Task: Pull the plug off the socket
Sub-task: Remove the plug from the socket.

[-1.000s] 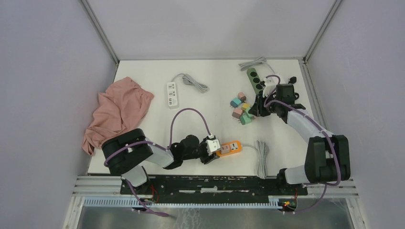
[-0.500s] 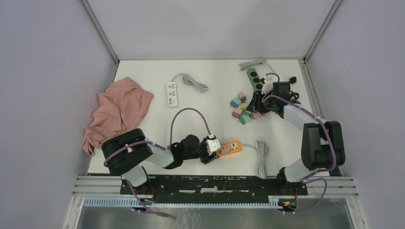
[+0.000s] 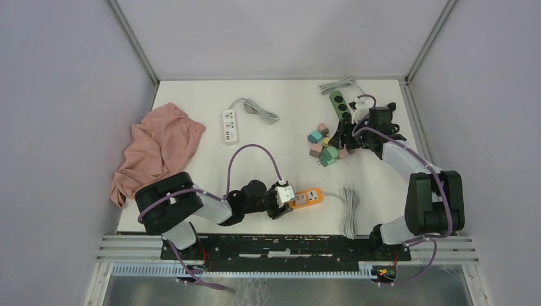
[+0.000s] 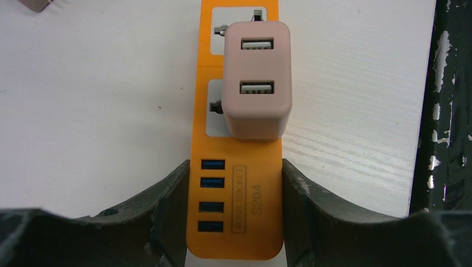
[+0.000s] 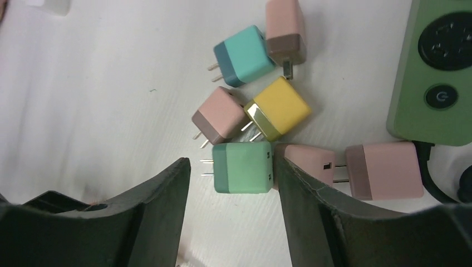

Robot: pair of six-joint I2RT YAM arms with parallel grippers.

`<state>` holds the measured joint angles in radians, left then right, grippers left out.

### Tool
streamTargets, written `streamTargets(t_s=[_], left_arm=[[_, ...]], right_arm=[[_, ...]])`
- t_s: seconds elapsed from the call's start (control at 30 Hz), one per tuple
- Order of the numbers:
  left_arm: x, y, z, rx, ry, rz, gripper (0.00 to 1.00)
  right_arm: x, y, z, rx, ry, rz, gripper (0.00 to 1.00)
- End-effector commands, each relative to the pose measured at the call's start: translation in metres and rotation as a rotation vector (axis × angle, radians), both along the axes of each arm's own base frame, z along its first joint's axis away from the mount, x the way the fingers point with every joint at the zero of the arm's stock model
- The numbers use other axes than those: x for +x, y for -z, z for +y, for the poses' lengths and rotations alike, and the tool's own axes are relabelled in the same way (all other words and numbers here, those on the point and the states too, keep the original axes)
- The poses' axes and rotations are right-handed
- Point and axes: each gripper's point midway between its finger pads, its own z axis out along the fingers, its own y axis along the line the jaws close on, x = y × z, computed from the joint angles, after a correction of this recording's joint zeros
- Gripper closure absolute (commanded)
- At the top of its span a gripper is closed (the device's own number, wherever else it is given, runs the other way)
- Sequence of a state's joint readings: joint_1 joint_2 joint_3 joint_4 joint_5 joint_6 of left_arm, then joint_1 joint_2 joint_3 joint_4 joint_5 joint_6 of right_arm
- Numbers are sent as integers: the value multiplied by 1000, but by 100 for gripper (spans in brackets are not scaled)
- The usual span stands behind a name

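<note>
left pincer [image 4: 235,172] clamps the orange power strip [image 4: 236,151] at its usb end, near the front edge of the desk [image 4: 83,111], with the pink plug [image 4: 257,105] seated in the socket [image 4: 214,107] just beyond. right pincer [image 5: 232,164] hangs parted over a loose green plug [image 5: 247,167], gripping nothing. that pink block looks light, stiff, slick: i'd pinch its flat sides, pull straight.

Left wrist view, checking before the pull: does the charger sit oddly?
Slightly. The pink charger sits off-centre on the orange strip, overhanging its edge on the picture's right. No damage shows.
</note>
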<state>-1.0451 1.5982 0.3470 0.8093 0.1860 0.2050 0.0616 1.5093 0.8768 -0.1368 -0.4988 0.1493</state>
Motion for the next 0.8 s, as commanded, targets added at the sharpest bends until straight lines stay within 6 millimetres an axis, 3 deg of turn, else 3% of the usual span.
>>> streamTargets(t_s=[0.0, 0.33, 0.57, 0.77], left_arm=[[3, 0, 3, 9, -27, 9, 97], [2, -3, 1, -4, -21, 6, 96], [1, -4, 0, -10, -18, 11, 96], [1, -5, -2, -16, -15, 13, 96]], right_arm=[[-3, -60, 14, 41, -153, -199, 36], [-82, -102, 56, 200, -653, -397, 37], [-132, -109, 65, 251, -921, -548, 36], [-161, -105, 68, 262, -1038, -597, 27]])
